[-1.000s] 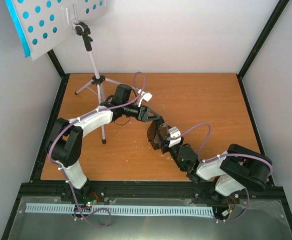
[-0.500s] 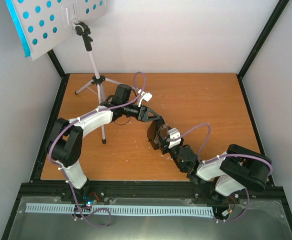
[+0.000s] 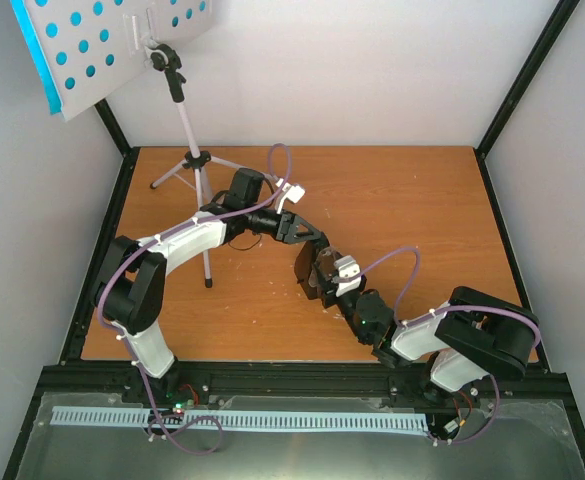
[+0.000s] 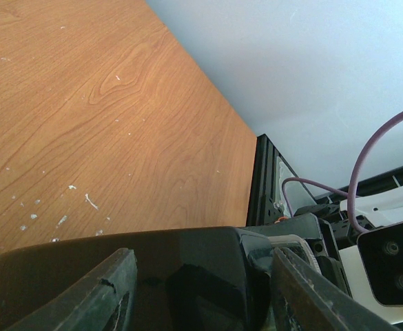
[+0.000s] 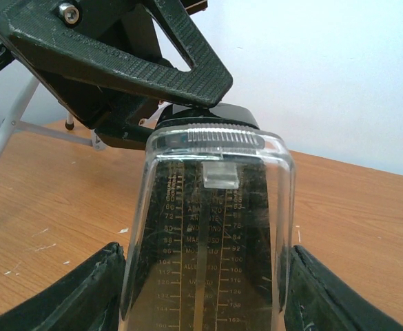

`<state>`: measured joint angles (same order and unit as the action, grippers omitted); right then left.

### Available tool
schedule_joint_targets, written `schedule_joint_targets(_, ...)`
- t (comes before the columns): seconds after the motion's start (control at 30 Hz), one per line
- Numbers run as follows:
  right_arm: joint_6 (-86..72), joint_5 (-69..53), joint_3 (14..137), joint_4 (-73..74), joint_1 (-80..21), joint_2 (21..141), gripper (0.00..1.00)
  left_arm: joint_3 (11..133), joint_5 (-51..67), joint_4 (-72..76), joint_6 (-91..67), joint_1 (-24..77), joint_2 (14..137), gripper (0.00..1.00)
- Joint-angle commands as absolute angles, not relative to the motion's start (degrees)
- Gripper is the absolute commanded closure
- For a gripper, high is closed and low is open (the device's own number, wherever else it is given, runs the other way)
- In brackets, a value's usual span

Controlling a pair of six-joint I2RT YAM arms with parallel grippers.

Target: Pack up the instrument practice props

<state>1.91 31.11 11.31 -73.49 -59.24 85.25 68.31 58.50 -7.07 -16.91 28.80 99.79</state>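
Observation:
The small black metronome (image 3: 305, 268) with a clear cover stands mid-table. My right gripper (image 3: 319, 282) is shut on it: in the right wrist view both fingers press the cover's sides (image 5: 211, 227). My left gripper (image 3: 307, 236) is closed on the metronome's top. In the left wrist view its fingers (image 4: 118, 283) straddle the dark body (image 4: 201, 276). The white music stand (image 3: 194, 150) is upright at the back left. Its hole-punched desk (image 3: 112, 40) carries cyan pages (image 3: 34, 50) along the left edge.
The stand's tripod legs (image 3: 177, 175) spread over the table's back left corner, and one leg (image 5: 5, 141) shows left of the metronome in the right wrist view. Black frame posts (image 3: 527, 75) stand at the back corners. A pale blue slotted rail (image 3: 242, 420) runs below the front edge.
My right elbow has drawn slightly to the left, but the gripper with the metronome in it has stayed in place. The left arm and the music stand have not moved.

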Motion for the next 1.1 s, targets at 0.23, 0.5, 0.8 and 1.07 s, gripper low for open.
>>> schedule_joint_targets(0.23,0.0,29.3,9.4,-61.4,-60.3,79.0,0.12,69.0,53.8,-10.1,-13.3,29.3,95.7,0.23)
schedule_joint_targets(0.5,-0.4,31.0,7.5,-43.3,-60.3,56.5,0.00,66.7,49.2,-6.4,-12.3,28.2,89.4,0.07)
schedule_joint_targets(0.8,-1.0,28.3,7.1,-34.6,-50.1,43.1,0.00,67.2,38.0,-11.3,-1.1,33.8,87.4,0.01)
schedule_joint_targets(1.07,-3.2,26.8,4.6,-31.7,-43.9,36.5,0.00,68.2,29.6,-14.7,4.7,40.9,90.8,0.00)
